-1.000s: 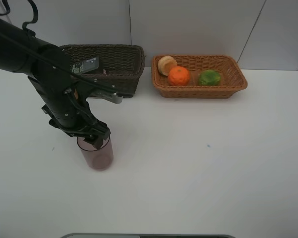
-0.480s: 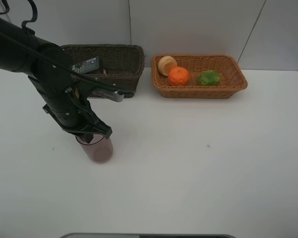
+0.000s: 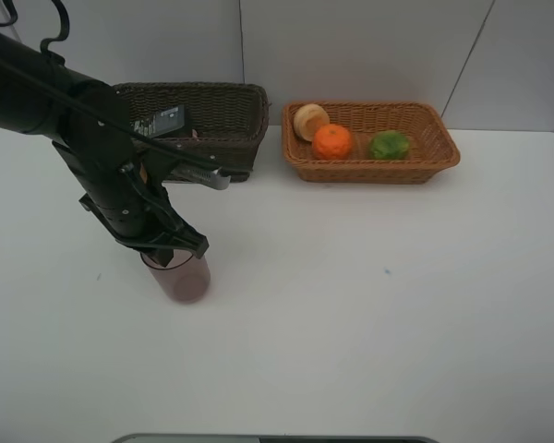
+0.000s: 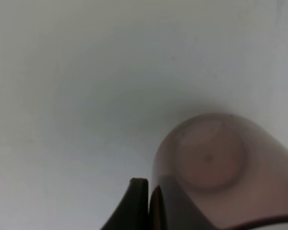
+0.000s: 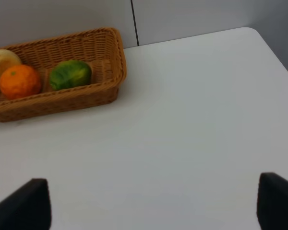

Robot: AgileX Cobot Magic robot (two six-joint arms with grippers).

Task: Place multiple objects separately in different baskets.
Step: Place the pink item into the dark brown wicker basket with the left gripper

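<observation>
The mauve cup is tipped in the left claw's grip, in the left half of the high view and a little below the middle. The left claw sits on its rim, clamped on the cup wall; the left wrist view sees the cup from outside, with one dark finger pressed against the outside of the wall.

The dark brown basket lies near the upper left, behind the arm, with something dark inside that is too hidden to name. To its right the light tan basket holds the orange, the green fruit and a pale yellowish fruit.

The right claw is seen only in its own wrist view, its two fingers standing wide apart over bare counter, holding nothing.

The step in hand looks like the grasp of the cup. The next move likely calls for a straight lift, then a carry up and back to the dark brown basket.
</observation>
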